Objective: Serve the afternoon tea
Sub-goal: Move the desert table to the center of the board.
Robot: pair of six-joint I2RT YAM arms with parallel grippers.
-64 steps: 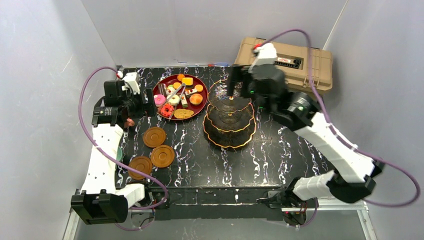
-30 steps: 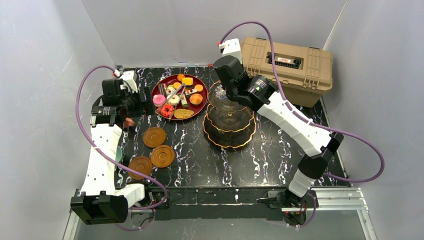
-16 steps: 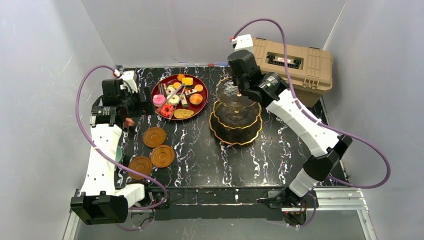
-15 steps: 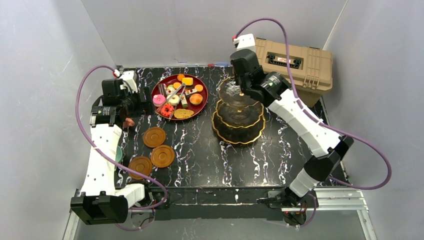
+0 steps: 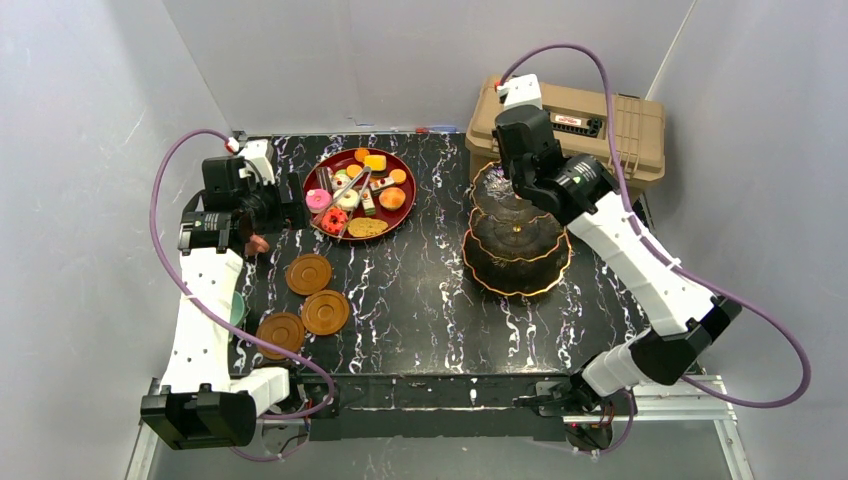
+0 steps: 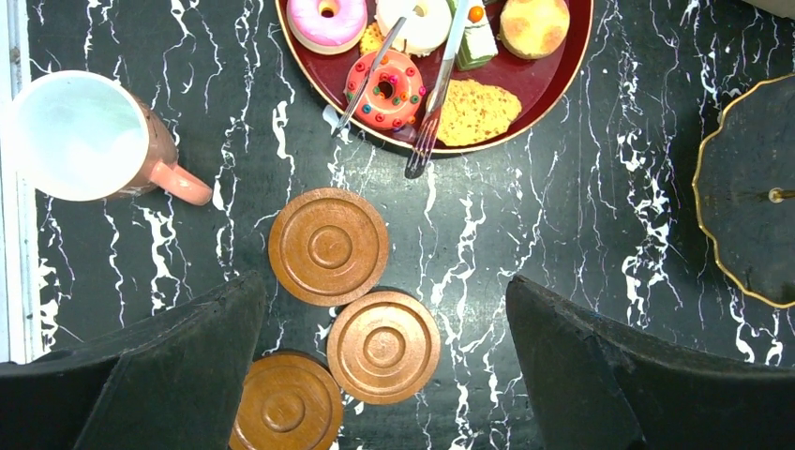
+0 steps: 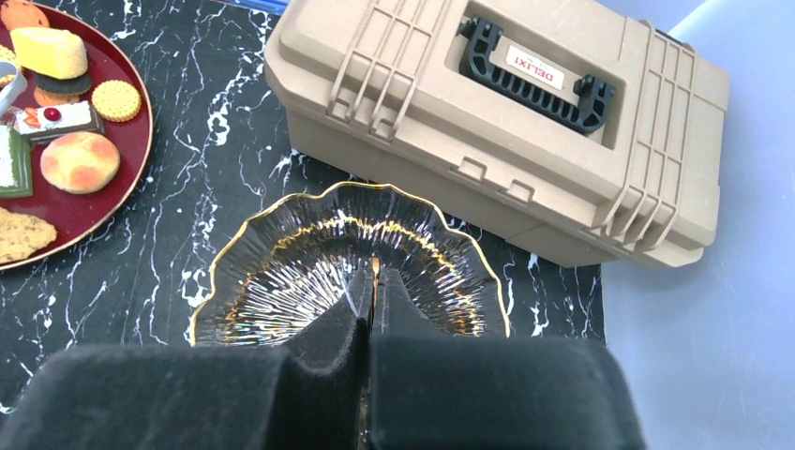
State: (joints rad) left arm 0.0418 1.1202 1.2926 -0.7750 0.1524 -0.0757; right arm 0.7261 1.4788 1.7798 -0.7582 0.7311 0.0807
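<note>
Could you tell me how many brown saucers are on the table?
3 saucers: one nearest the red plate, one in the middle, one nearest the front edge. None seems hidden.

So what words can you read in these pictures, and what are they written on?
"DELIXI": red letters on the white sticker beside the black handle of the tan case, seen upside down from the right wrist.
The same sticker in the top view: too small to read.
No other words, numbers or signs can be read anywhere.

The three-tier stand point(image 5: 516, 268) moved right, beside tan case point(image 5: 612, 122); right jaws shut.
</note>
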